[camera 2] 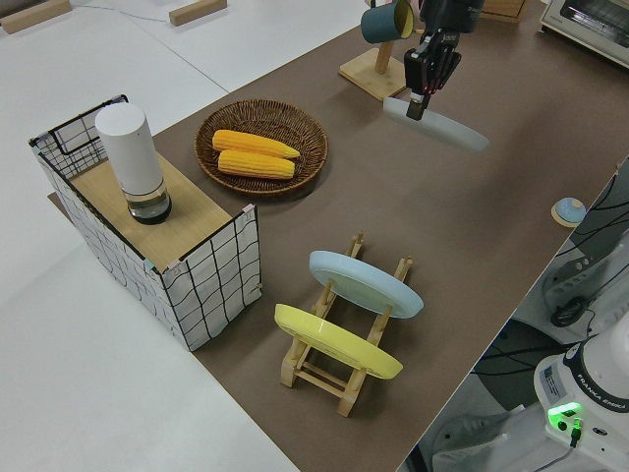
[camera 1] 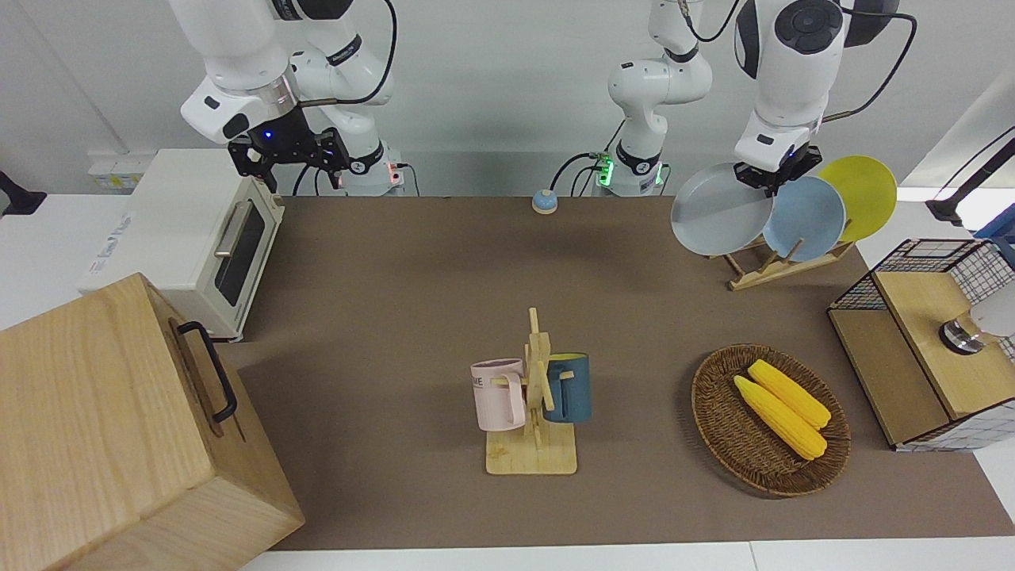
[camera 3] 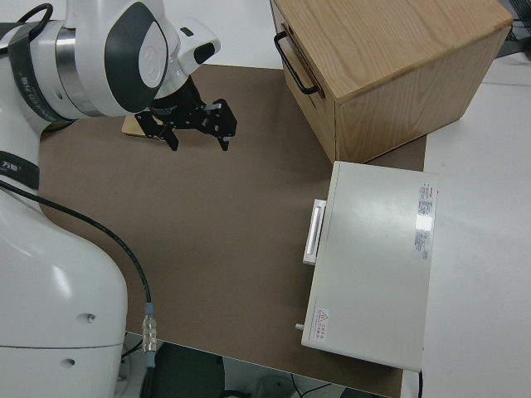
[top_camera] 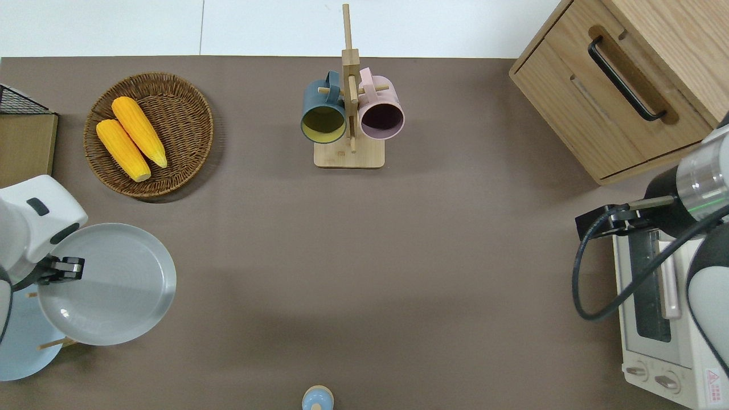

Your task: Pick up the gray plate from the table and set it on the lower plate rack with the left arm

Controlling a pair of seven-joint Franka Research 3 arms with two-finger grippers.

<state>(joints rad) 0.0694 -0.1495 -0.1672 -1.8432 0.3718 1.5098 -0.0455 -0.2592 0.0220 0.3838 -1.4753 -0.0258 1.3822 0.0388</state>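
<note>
My left gripper (camera 1: 767, 176) is shut on the rim of the gray plate (camera 1: 718, 210) and holds it tilted in the air. In the overhead view the gray plate (top_camera: 105, 283) is over the empty end of the lower plate rack (camera 1: 761, 270), and my left gripper (top_camera: 62, 267) grips its rim. The plate covers most of the rack, of which only two pegs show. A light blue plate (camera 1: 809, 218) and a yellow plate (camera 1: 860, 190) stand in the rack's other slots. The left side view shows the gray plate (camera 2: 437, 126) in the air. My right gripper (camera 3: 195, 124) is parked and open.
On the brown table (camera 1: 396, 262) stand a mug tree (camera 1: 535, 412) with a pink and a blue mug, a wicker basket (camera 1: 718, 428) with two corn cobs, and a wire crate (camera 1: 920, 341). A toaster oven (camera 1: 198, 238), a wooden cabinet (camera 1: 119, 428) and a small blue knob (camera 1: 544, 201) are also there.
</note>
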